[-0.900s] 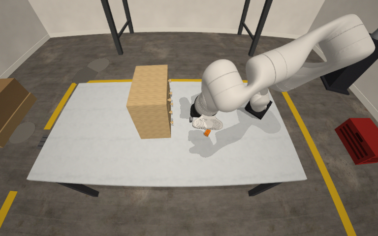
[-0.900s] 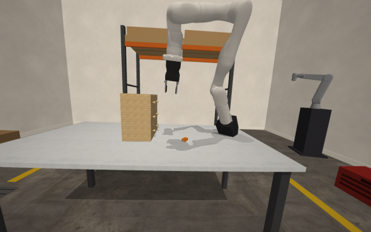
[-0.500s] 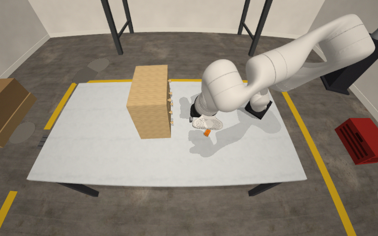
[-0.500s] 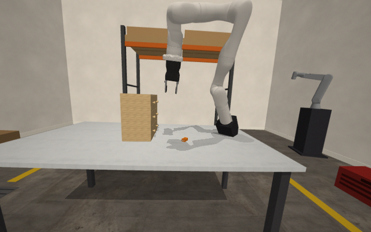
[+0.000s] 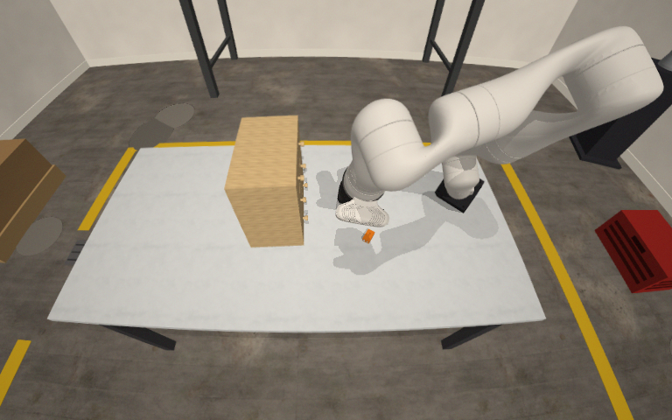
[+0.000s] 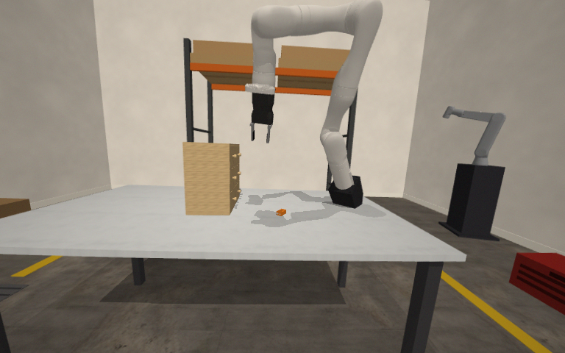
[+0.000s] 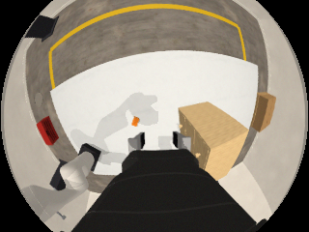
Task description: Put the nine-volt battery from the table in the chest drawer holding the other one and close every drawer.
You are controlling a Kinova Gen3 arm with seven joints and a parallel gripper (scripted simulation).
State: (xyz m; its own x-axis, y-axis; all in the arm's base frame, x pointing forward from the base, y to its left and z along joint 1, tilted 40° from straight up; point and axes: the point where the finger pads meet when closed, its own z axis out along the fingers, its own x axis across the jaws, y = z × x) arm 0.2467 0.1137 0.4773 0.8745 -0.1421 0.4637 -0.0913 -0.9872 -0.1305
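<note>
A small orange nine-volt battery (image 5: pixel 367 236) lies on the white table, to the right of the chest; it also shows in the exterior view (image 6: pixel 281 212) and in the wrist view (image 7: pixel 135 122). The wooden chest (image 5: pixel 266 178) stands on the table with its knobbed drawer fronts (image 6: pixel 236 178) facing right, all pushed in. What the drawers hold is hidden. My gripper (image 6: pixel 260 136) hangs high above the table, pointing down, right of the chest's top and well above the battery. Its fingers are open and empty.
The arm's black base (image 6: pixel 345 195) sits at the table's back right. A red crate (image 5: pixel 637 248) stands on the floor to the right, a cardboard box (image 5: pixel 19 190) to the left. A shelf rack stands behind the table, and a second robot arm (image 6: pixel 477 174) stands at the far right.
</note>
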